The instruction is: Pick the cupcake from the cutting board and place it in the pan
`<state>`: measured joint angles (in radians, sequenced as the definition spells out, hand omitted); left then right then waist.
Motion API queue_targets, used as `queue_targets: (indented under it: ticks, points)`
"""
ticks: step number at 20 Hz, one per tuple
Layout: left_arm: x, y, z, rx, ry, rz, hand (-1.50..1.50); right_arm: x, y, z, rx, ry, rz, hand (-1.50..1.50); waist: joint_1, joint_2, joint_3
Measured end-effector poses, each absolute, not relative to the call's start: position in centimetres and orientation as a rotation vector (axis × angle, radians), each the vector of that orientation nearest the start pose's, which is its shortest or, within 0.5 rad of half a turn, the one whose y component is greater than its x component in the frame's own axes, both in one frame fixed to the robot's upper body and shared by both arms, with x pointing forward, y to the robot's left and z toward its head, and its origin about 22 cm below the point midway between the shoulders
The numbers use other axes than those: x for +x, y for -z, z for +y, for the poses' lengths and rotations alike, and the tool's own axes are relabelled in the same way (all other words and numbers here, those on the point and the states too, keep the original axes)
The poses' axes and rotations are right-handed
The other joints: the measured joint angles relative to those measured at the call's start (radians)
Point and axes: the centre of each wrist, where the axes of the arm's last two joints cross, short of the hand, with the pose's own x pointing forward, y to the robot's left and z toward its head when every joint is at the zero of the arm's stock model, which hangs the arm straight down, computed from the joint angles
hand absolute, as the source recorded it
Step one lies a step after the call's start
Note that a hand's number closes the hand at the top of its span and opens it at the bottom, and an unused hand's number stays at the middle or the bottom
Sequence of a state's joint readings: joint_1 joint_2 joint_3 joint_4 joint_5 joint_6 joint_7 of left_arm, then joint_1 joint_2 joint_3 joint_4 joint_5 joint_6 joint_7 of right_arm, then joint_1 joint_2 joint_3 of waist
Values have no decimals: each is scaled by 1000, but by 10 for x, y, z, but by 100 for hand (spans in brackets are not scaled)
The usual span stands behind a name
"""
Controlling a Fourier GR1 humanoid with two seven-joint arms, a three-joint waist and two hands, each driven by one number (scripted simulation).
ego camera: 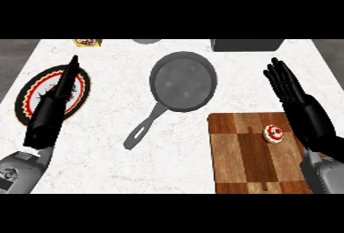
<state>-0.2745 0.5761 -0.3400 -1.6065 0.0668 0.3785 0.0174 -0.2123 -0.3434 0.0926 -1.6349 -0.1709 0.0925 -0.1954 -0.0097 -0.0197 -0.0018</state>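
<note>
Hovering right hand (290,89), fingers straight

No text, label, brand, number or sign can be read anywhere. A small packet (88,43) at the far edge of the worktop (114,159), beyond the left hand's fingers (70,68), carries a printed pattern, but no lettering can be made out on it.
</note>
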Motion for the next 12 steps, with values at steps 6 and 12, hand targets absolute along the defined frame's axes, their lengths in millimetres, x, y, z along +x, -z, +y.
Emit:
queue_targets:
  ticks: [6, 12]
  points:
    - [280, -59, 292, 478, 275, -1552, 0, 290, -95, -261, 433, -511, -1932, -150, 37, 25, 2]
    - [265, -28, 320, 503, 157, -1329, 0, 290, -84, -316, 133, -286, -1955, 150, 12, 31, 2]
